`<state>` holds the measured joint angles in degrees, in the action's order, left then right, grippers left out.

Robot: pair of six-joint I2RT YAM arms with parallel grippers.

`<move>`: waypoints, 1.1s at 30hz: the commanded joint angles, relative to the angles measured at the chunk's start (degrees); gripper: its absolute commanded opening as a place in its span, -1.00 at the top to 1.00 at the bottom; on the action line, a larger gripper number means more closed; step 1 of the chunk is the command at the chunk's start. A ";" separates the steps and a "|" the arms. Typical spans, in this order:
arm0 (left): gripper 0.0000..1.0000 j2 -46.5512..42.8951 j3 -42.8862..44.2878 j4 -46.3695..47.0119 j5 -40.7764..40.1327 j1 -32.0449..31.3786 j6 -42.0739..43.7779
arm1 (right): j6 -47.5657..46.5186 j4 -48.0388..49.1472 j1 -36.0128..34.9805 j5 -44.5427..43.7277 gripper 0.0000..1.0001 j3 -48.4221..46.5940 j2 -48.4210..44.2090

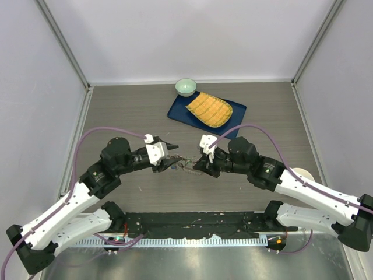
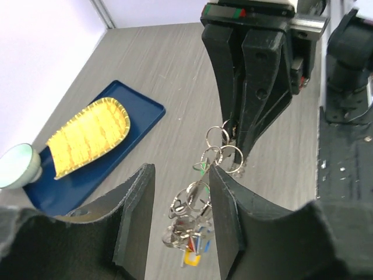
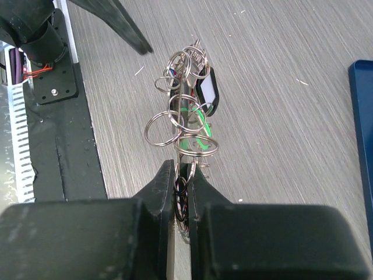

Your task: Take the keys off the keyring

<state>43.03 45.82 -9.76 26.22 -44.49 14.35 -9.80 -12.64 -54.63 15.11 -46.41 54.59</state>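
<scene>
Upper centre of the top view, a blue tray (image 1: 178, 112) holds a yellow woven mat (image 1: 210, 109). At mid-frame the right gripper (image 3: 182, 175) pinches the keyring (image 3: 185, 119). The left gripper (image 2: 182, 170) has its jaws apart, near the tangled, indistinct keys (image 2: 189, 230).

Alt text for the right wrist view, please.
The right tool is shut on a keyring, a bunch of silvery rings with a black tag, over a grey table. A blue tray shows at right.
</scene>
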 commanded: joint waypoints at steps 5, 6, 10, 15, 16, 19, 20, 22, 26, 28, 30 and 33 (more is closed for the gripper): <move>0.12 1.88 0.93 2.20 -1.88 -2.71 11.14 | 2.33 5.61 -0.12 -1.75 0.99 -3.95 -0.01; 0.12 1.89 1.11 1.42 -1.44 -2.71 11.31 | 2.33 5.53 -0.04 -1.75 0.99 -3.86 -0.01; 0.13 2.24 1.11 0.71 -0.73 -3.76 11.66 | 2.33 5.88 -0.12 -1.93 0.99 -3.51 0.08; 0.16 3.03 0.41 0.62 -0.55 -4.73 11.75 | 2.68 6.49 -0.21 -2.19 0.99 -3.42 0.26; 0.15 3.38 0.41 0.62 -0.81 -4.99 11.75 | 2.77 6.49 -0.13 -2.28 0.99 -3.59 0.34; 0.15 3.99 0.49 0.79 -1.34 -5.34 12.19 | 2.86 6.40 -0.04 -2.28 0.99 -3.86 0.61; 0.15 4.17 0.58 0.97 -1.52 -5.43 12.63 | 2.95 6.40 -0.12 -2.37 0.99 -3.86 0.61; 0.15 4.78 0.76 0.88 -2.48 -5.69 12.98 | 2.95 6.49 -0.12 -2.37 0.99 -3.69 0.70; 0.17 6.19 1.11 0.88 -3.54 -6.05 13.77 | 3.30 6.76 -0.12 -2.37 0.99 -3.68 0.70; 0.17 6.63 1.20 1.06 -3.80 -6.31 14.13 | 3.39 6.76 -0.12 -2.37 0.98 -3.68 0.61; 0.18 7.07 1.46 1.14 -4.15 -6.57 14.21 | 3.39 6.75 -0.12 -2.37 0.99 -3.60 0.52; 0.22 7.51 1.64 1.06 -4.77 -6.75 14.39 | 3.30 6.67 -0.12 -2.37 0.99 -3.68 0.52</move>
<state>50.13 45.82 -10.09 22.92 -50.78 27.55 -7.14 -11.68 -54.63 13.13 -46.85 55.88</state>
